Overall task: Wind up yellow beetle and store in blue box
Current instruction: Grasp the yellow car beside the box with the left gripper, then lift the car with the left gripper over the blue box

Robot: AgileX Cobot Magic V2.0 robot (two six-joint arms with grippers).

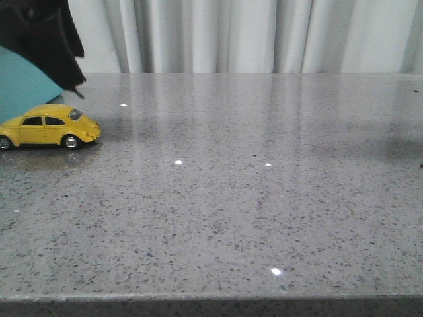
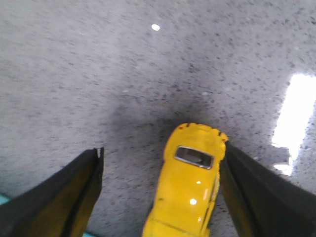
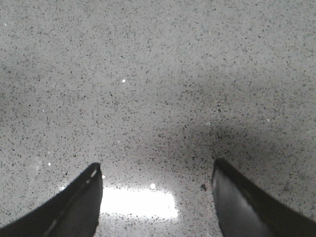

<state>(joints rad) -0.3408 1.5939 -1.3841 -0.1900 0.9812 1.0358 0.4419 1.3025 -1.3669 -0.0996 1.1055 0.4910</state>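
Observation:
The yellow beetle (image 1: 49, 125) stands on its wheels at the far left of the table, nose pointing left. Just behind it is the blue box (image 1: 23, 86), partly covered by my black left arm (image 1: 39, 39). In the left wrist view the yellow beetle (image 2: 190, 187) lies between the spread fingers of my left gripper (image 2: 163, 148). The gripper is open, and the car sits close against one finger (image 2: 247, 182), far from the other. My right gripper (image 3: 157, 165) is open over bare table, holding nothing.
A grey speckled stone table (image 1: 251, 198) runs to a front edge near the camera. White curtains (image 1: 251, 33) hang behind it. A sliver of turquoise (image 2: 4, 200) shows at the edge of the left wrist view.

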